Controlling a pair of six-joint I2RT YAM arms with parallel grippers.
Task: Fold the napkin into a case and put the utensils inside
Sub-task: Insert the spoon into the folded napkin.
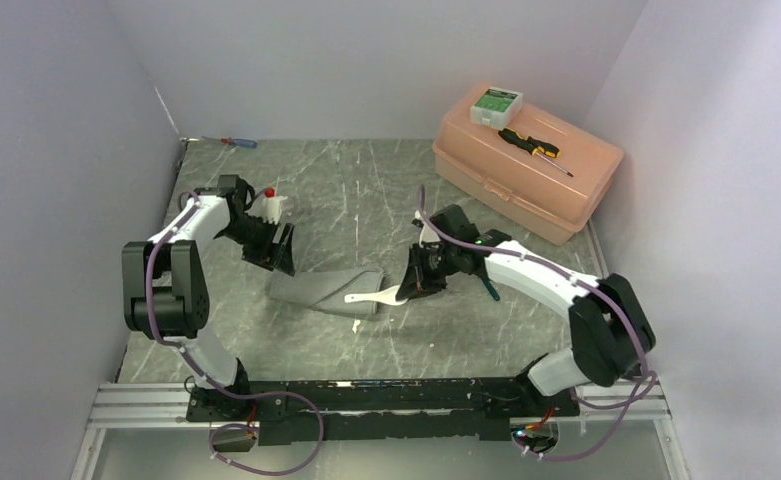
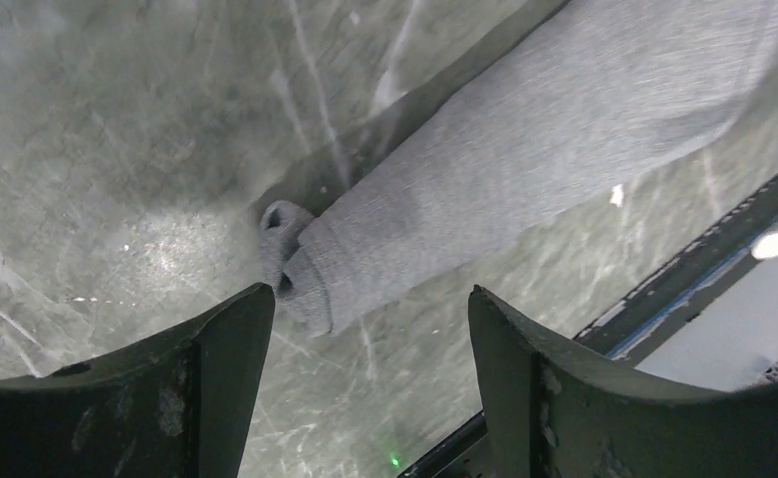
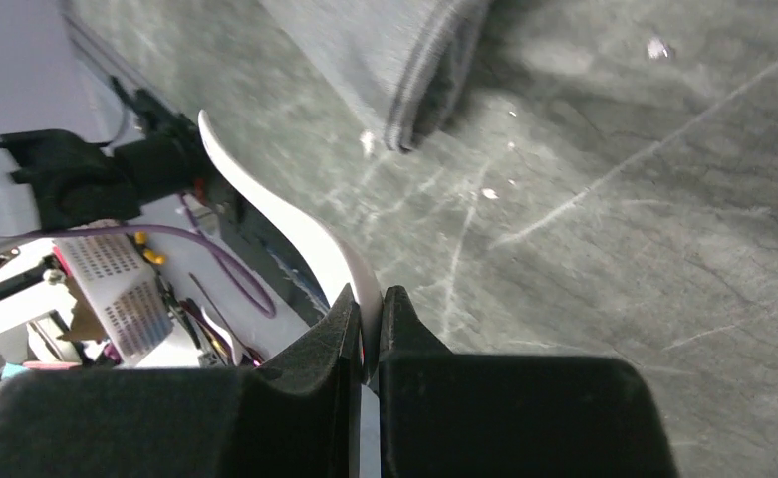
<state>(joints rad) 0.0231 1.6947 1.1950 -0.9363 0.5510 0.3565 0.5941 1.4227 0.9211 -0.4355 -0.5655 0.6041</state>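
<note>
The napkin [image 1: 321,288] lay folded into a case on the bench [image 1: 366,190]. The right gripper [image 1: 409,284] was clamped on the white soup spoon [image 1: 371,297] at the case's open end, and insertion looked unfinished. The left gripper [image 1: 284,252] hovered with jaws apart over the other end. The second spoon was out of sight.

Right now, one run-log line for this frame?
napkin: folded | left gripper: open, over napkin's end | right gripper: shut on white spoon | white spoon: by napkin's opening, not inside

The left arm [image 1: 201,222] folds at the elbow and reaches inward, wrist tipped down, left fingers [image 2: 215,378] spread wide apart. The right arm [image 1: 531,272] stretches toward the middle, right fingers [image 3: 305,383] pinched shut on the white spoon [image 3: 285,214].
</note>
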